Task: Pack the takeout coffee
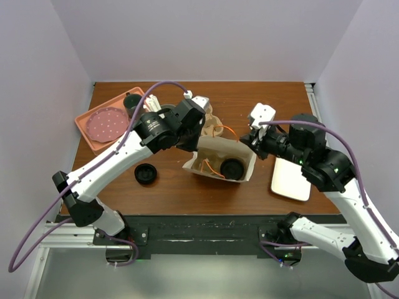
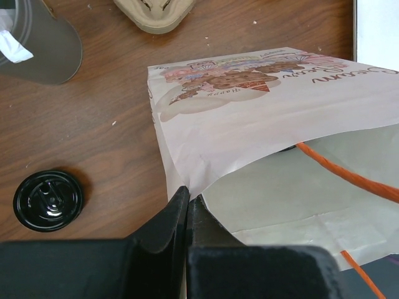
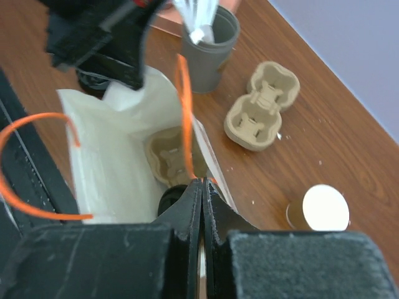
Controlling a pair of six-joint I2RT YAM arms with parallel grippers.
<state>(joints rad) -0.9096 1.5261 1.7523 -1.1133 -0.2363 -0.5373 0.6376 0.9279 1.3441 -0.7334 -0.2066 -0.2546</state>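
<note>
Pale walls [image 1: 199, 37] box in a brown wooden table [image 1: 249, 99], and mid-table sits the paper bag [image 1: 215, 146], its mouth spread between my two arms. I read this as the bag-opening step. My left gripper [image 2: 188, 202] is clamped on the mouth's left corner, and my right gripper [image 3: 201, 187] is pinched tight on the opposite rim beside an orange handle [image 3: 185, 112]. A cup carrier [image 3: 165, 156] lies inside. The takeout coffee [image 3: 324, 208] stands inside the bag, beside the carrier.
</note>
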